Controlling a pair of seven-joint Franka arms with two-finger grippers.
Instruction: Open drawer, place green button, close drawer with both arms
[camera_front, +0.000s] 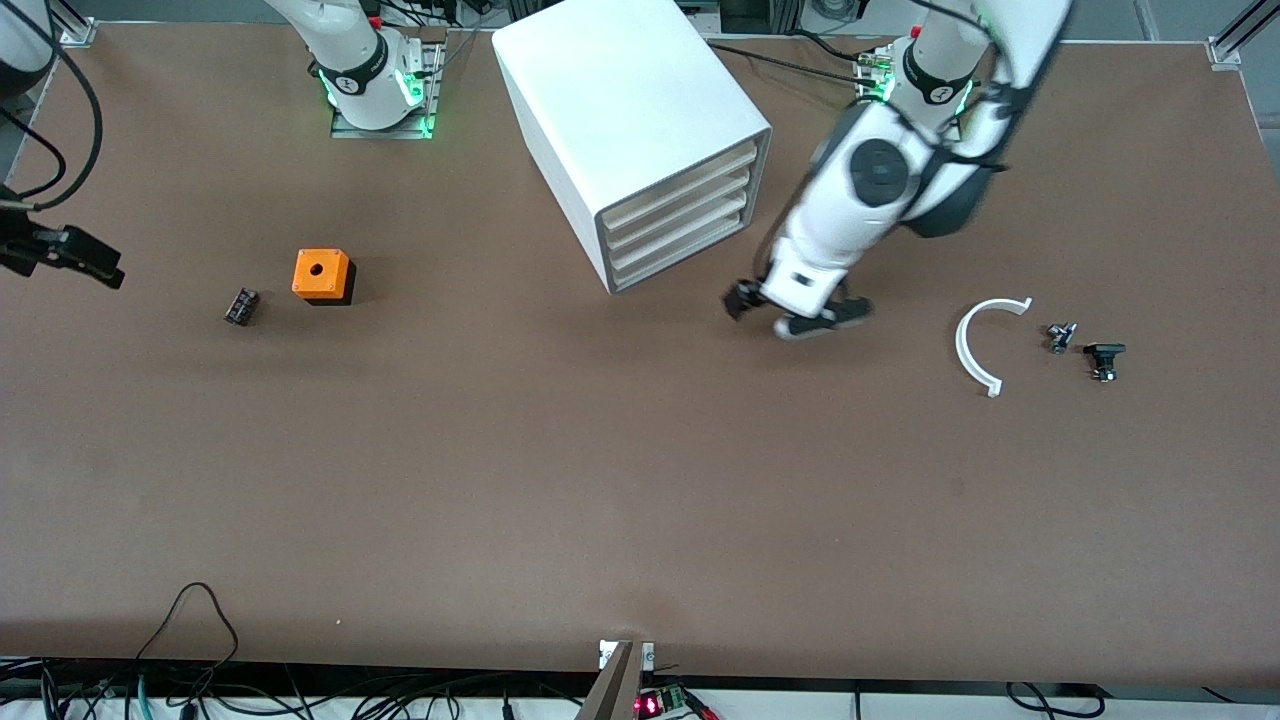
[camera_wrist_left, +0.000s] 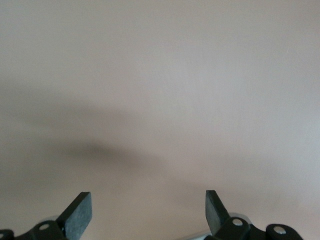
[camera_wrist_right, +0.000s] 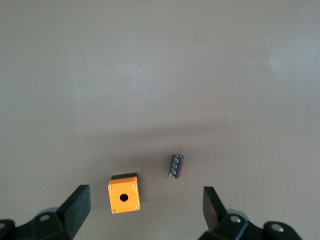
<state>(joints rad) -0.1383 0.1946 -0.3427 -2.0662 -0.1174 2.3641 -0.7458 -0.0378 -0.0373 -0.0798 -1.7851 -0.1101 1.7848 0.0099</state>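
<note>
The white cabinet (camera_front: 630, 110) stands at the robots' edge of the table, and its four drawers are all shut. The bottommost drawer (camera_front: 680, 262) is flush with the others. My left gripper (camera_front: 793, 312) is open and empty, well above bare table just off the drawer fronts, toward the left arm's end. The left wrist view shows only table between its fingers (camera_wrist_left: 148, 200). My right gripper (camera_front: 95, 265) is open and empty, high over the right arm's end of the table (camera_wrist_right: 146, 195). I see no green-capped button on any small part.
An orange cube with a round hole (camera_front: 322, 275) (camera_wrist_right: 123, 196) and a small dark part (camera_front: 241, 306) (camera_wrist_right: 176, 166) lie under the right gripper. A white curved strip (camera_front: 970, 345), a small dark-and-silver part (camera_front: 1060, 336) and a black flat-capped part (camera_front: 1104, 358) lie toward the left arm's end.
</note>
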